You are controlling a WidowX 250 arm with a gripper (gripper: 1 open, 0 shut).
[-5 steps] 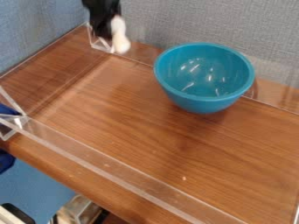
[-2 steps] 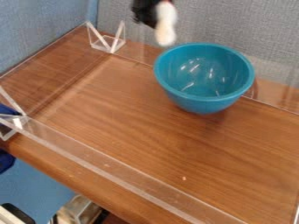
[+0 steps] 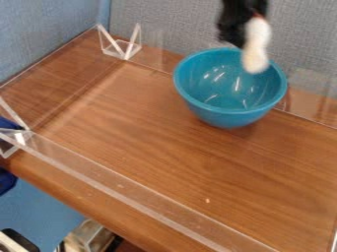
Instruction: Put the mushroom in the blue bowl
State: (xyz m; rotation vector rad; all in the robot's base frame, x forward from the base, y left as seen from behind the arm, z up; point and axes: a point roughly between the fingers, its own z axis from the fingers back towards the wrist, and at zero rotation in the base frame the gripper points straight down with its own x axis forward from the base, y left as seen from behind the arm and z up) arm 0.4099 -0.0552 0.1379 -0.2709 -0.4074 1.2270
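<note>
- The surface is a wooden tabletop (image 3: 145, 128) with a reddish-brown grain, glossy enough to carry pale streaks of reflected light.
- A low clear acrylic wall (image 3: 158, 212) runs round its edges, with small clear triangular braces (image 3: 121, 44) at the far left corner.
- Behind the table hangs a grey-blue textured backdrop (image 3: 53, 30).
- The blue bowl (image 3: 231, 89) sits on the wood towards the far right, upright and open.
- The dark gripper (image 3: 250, 39) comes down from the top edge above the bowl's far rim, clenched on the mushroom (image 3: 254, 49).
- The mushroom shows as a blurred whitish shape hanging over the bowl's inside, near its far right rim; its cap cannot be made out.
</note>
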